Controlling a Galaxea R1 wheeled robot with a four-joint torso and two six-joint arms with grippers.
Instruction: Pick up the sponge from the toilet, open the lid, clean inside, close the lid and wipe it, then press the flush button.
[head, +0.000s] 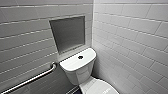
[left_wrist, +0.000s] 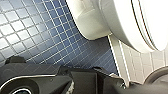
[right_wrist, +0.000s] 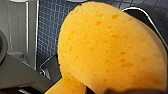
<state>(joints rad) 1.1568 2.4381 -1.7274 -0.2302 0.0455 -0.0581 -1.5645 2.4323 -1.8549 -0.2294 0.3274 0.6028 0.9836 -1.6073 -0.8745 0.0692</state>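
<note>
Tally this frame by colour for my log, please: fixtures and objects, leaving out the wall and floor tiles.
White: 1, the toilet
Orange: 1, the sponge
Dark: 1, the flush button
Silver metal: 1, the grab bar
Grey: 1, the wall niche
Total: 5

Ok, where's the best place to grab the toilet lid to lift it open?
Likely the lid by its thin rim, at the end away from the tank, hooking under it from the side. It lies flat on the bowl, and the dark seam under its rim gives an edge to catch.
</note>
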